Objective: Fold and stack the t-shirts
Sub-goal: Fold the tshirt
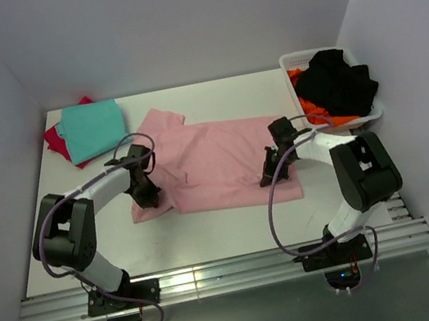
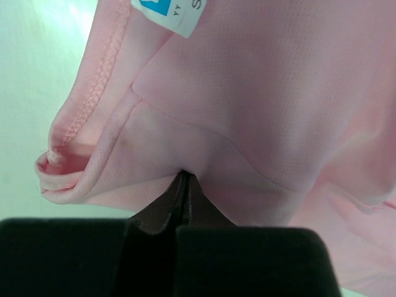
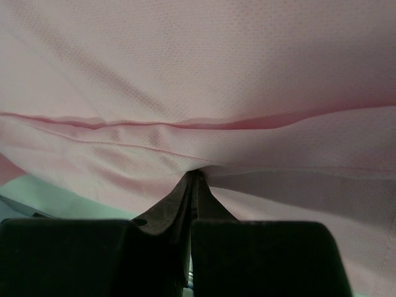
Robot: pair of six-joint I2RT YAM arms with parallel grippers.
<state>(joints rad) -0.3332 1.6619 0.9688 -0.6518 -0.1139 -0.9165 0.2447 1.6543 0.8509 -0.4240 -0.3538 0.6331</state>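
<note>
A light pink t-shirt (image 1: 215, 164) lies spread across the middle of the table, with one sleeve pointing toward the back left. My left gripper (image 1: 148, 201) is shut on its near left edge. In the left wrist view the jaws (image 2: 184, 176) pinch a fold of pink cloth (image 2: 260, 93) below the collar label (image 2: 170, 12). My right gripper (image 1: 268, 179) is shut on the near right edge. The right wrist view has its tips (image 3: 197, 175) closed on the pink cloth (image 3: 198, 62) just below a seam. A folded teal t-shirt (image 1: 92, 128) rests on a red one (image 1: 55, 140) at the back left.
A white basket (image 1: 290, 80) at the back right holds black cloth (image 1: 338, 80) and orange cloth (image 1: 314, 114). Walls close in the table on the left, back and right. A metal rail (image 1: 218, 276) runs along the near edge by the arm bases.
</note>
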